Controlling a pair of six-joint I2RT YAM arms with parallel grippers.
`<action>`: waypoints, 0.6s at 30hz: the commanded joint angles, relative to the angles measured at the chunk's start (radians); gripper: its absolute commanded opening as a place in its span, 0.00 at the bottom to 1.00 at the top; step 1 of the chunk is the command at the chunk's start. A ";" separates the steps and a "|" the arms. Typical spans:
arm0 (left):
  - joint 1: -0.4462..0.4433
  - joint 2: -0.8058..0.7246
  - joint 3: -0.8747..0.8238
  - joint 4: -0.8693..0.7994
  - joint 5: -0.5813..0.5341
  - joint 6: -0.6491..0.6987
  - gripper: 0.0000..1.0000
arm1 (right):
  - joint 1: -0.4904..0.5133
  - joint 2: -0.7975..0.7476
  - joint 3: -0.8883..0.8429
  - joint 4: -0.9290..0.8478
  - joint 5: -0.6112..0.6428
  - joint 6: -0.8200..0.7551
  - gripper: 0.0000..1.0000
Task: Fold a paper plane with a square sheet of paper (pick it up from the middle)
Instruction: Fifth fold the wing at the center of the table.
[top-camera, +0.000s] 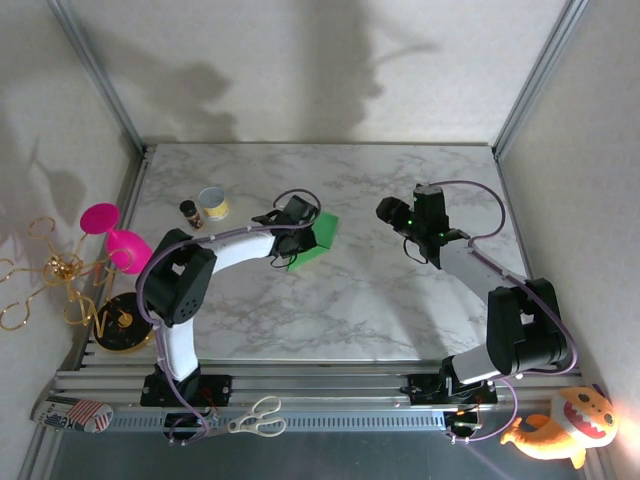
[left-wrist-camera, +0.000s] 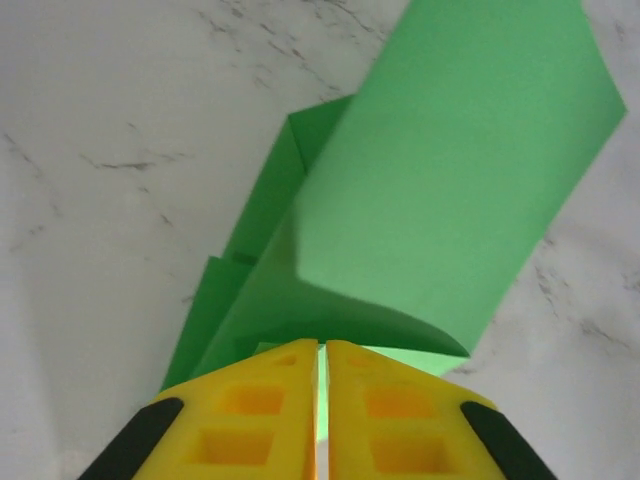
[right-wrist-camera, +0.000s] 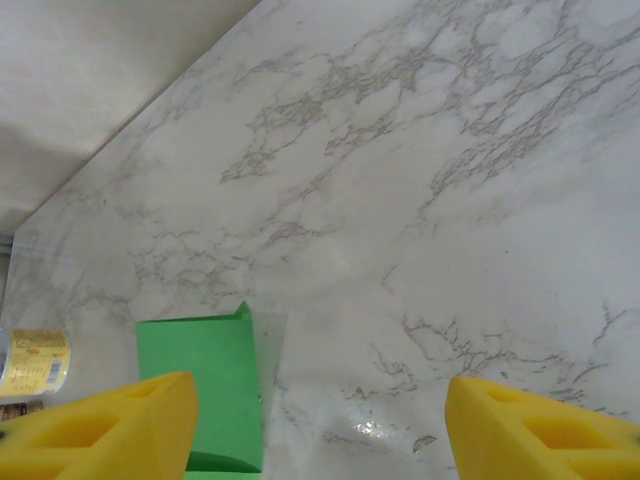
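Although a tin can (top-camera: 212, 204) and a small dark jar (top-camera: 189, 211) are seen standing side by side on the far-left part of the marble table (top-camera: 400, 300), what they contain cannot be made out from above. The sheet of paper (top-camera: 318, 236), partly folded, is found left of the table's middle. Its long axis is slanted from near-left to far-right, and its top flap seemingly curls upward. Its near edge is pinched between the closed fingers of the left gripper (left-wrist-camera: 321, 400). The right gripper (right-wrist-camera: 320, 425) is held wide open over bare marble, with nothing gripped, apart from the paper on its left
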 joint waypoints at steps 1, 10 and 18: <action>0.019 0.035 -0.020 0.008 -0.056 -0.017 0.08 | -0.003 0.024 -0.010 0.010 -0.043 -0.002 0.67; 0.056 0.038 -0.104 0.089 0.032 -0.041 0.04 | 0.028 0.081 -0.005 0.027 -0.169 0.049 0.65; 0.123 0.026 -0.229 0.224 0.201 -0.096 0.03 | 0.147 0.206 0.047 0.028 -0.297 0.215 0.59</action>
